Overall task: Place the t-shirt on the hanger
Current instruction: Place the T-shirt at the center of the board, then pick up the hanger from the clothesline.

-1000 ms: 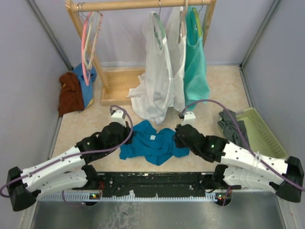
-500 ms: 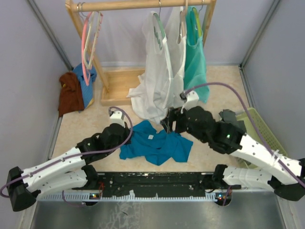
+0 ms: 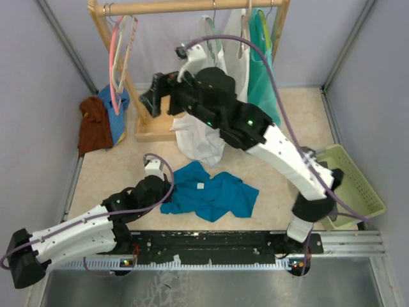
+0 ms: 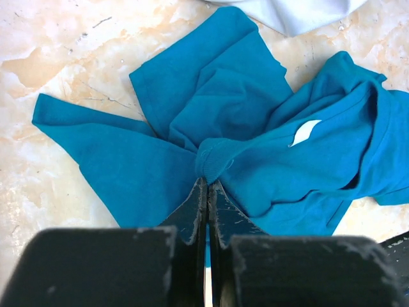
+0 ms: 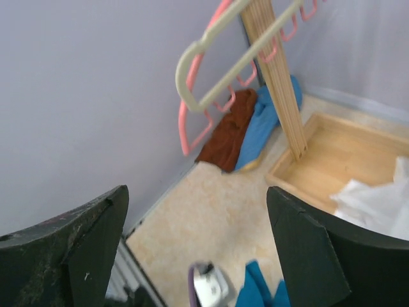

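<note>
The teal-blue t-shirt point(image 3: 211, 195) lies crumpled on the floor in front of the arms, its white label point(image 4: 304, 132) facing up. My left gripper point(image 4: 208, 184) is shut on a bunched fold at the shirt's left side point(image 3: 167, 194). The right gripper point(image 3: 152, 99) is raised and open, with nothing between its fingers point(image 5: 197, 198). It hangs by the left end of the rack, pointing at the cream hanger point(image 5: 217, 70). That hanger point(image 3: 130, 45) hangs on the rail beside a pink hanger point(image 5: 192, 137).
A wooden rack point(image 3: 192, 6) stands at the back with a white garment point(image 3: 211, 128) and a mint tank top point(image 3: 262, 96) on it. A brown cloth point(image 3: 94, 125) and a blue cloth point(image 3: 118, 121) lie at its left foot. A green basket point(image 3: 361, 185) sits at the right.
The right gripper let go of the t-shirt, opened, rose and swung to the back left toward the hangers. The left gripper stayed shut on the shirt.
</note>
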Available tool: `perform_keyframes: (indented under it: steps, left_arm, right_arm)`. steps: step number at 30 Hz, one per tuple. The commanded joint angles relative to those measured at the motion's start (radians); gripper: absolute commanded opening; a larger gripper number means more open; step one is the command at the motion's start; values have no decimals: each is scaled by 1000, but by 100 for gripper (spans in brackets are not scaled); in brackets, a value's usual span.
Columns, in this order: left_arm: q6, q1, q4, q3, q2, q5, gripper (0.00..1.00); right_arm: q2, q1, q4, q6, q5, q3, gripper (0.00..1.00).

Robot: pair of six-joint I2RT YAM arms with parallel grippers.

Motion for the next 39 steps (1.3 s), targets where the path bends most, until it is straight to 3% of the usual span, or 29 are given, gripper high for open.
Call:
perform_keyframes:
  steps: [1, 5, 16, 28, 39]
  left_arm:
    - [-2, 5, 65, -26, 2, 31, 1]
    - [-5, 4, 90, -42, 23, 52, 1]
    - [11, 5, 129, -73, 9, 81, 1]
    - [19, 4, 116, -67, -14, 84, 0]
    - [22, 5, 106, -68, -30, 82, 0]
  right_arm:
    - [215, -1, 24, -61, 16, 328, 89]
    - [338, 8, 139, -86, 50, 418, 90]
    - [404, 57, 504, -177, 142, 268, 90]
    - [546, 75, 598, -244, 308, 374, 79]
    - [502, 69, 642, -276, 372, 307, 72]
